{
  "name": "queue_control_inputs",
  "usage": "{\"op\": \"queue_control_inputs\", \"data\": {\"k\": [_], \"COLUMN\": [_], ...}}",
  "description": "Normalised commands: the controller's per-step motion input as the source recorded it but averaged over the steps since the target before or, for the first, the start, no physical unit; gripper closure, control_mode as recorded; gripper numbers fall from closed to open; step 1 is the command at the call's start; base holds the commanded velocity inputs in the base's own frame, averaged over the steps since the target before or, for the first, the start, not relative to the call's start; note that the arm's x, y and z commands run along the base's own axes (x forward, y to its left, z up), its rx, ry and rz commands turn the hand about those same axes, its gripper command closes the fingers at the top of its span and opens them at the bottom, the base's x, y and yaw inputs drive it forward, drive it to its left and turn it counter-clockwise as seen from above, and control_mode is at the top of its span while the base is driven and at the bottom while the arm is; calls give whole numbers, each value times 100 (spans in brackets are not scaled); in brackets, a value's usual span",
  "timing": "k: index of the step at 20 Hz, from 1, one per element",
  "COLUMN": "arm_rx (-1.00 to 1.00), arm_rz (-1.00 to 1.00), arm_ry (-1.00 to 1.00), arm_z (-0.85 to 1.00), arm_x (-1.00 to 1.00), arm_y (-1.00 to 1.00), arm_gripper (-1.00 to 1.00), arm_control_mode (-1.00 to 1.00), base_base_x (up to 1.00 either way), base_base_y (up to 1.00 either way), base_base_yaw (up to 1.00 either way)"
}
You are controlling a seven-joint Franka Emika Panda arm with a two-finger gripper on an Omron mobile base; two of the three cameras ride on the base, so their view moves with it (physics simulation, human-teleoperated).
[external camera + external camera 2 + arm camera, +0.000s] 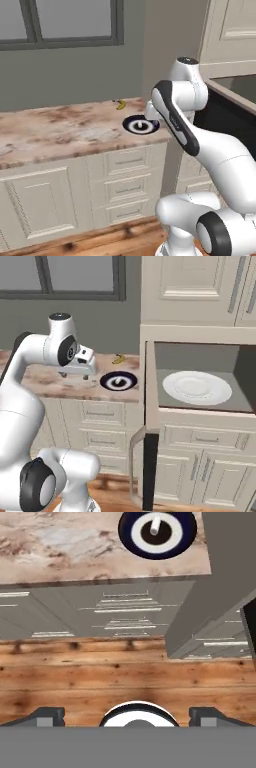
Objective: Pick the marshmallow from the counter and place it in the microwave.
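Note:
The marshmallow (155, 524) is a tiny white lump lying inside a dark-blue-and-white bowl (157, 533) near the right end of the counter (55, 383). In the right base view, my gripper (74, 376) hangs open and empty above the counter's front part, to the left of the bowl (119, 381) and apart from it. In the hand view my gripper (127, 716) shows two dark fingertips (47, 716) spread wide, with the bowl far up the frame. The microwave (200, 363) stands open to the right, with a white round plate (196, 387) inside.
A yellow banana (118, 359) lies behind the bowl by the wall. The microwave's dark door (151, 471) stands open, edge-on between counter and oven. Cream drawer fronts (120, 612) sit under the counter above a wooden floor (125, 677). My own arm (175, 120) hides part of the bowl's side.

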Motion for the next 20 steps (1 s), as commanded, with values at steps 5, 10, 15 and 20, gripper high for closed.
{"op": "queue_control_inputs", "data": {"k": [5, 10, 15, 20], "arm_rx": [0, 0, 0, 0], "arm_rz": [0, 0, 0, 0], "arm_ry": [0, 0, 0, 0], "arm_z": [0, 0, 0, 0], "arm_x": [0, 0, 0, 0], "arm_y": [0, 0, 0, 0], "arm_gripper": [-100, -100, -100, -100], "arm_control_mode": [100, 100, 100, 100], "base_base_x": [95, 100, 100, 60], "base_base_y": [46, 84, 38, 17], "base_base_yaw": [-49, -14, 0, 0]}}
